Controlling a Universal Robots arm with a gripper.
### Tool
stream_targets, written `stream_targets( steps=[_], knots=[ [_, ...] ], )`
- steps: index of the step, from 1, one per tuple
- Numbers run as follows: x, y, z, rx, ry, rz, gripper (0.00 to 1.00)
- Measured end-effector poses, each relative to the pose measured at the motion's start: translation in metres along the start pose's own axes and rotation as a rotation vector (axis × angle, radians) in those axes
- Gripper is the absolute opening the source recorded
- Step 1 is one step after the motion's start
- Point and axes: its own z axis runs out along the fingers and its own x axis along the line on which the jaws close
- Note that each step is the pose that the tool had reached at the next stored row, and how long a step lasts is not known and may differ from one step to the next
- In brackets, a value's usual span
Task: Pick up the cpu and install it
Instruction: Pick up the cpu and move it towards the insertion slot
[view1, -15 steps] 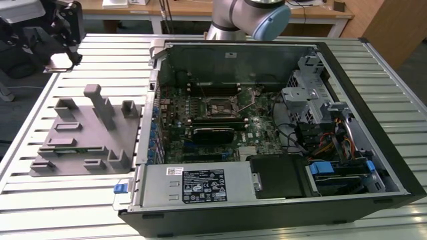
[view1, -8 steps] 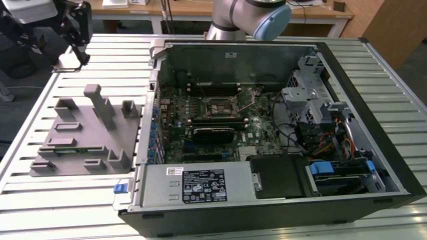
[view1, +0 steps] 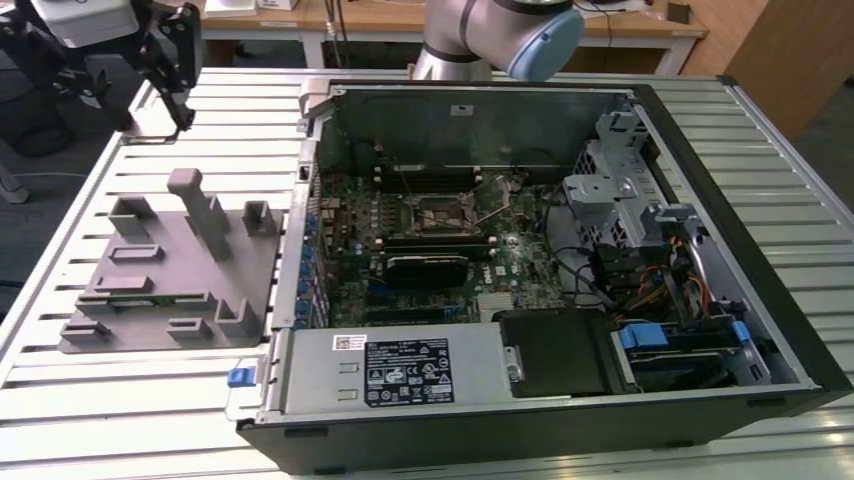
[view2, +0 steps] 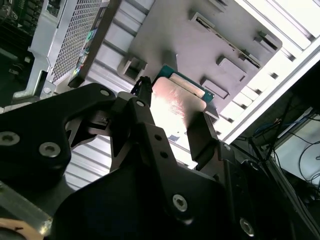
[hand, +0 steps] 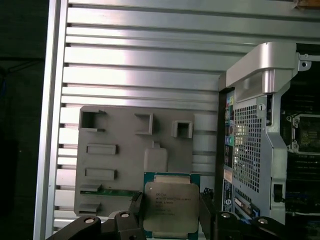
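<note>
The grey plastic tray's upright blocks rise under my gripper; I see open room above the black square socket frame.

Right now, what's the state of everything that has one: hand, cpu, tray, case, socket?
hand: shut on the cpu, raised clear of the grey tray.
cpu: gripped by two opposite edges, metal top facing the first wrist view.
grey tray: lying flat beside the computer case.
computer case: on its side, side panel off, board exposed.
socket: lever looks raised; cpu not yet in it.
</note>
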Motion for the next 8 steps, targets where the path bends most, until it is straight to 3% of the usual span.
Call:
stream_targets(
  steps=[8],
  knots=[
    [-0.0130,-0.0004,0.0002,0.0000,0.0000,0.000,0.53]
  ],
)
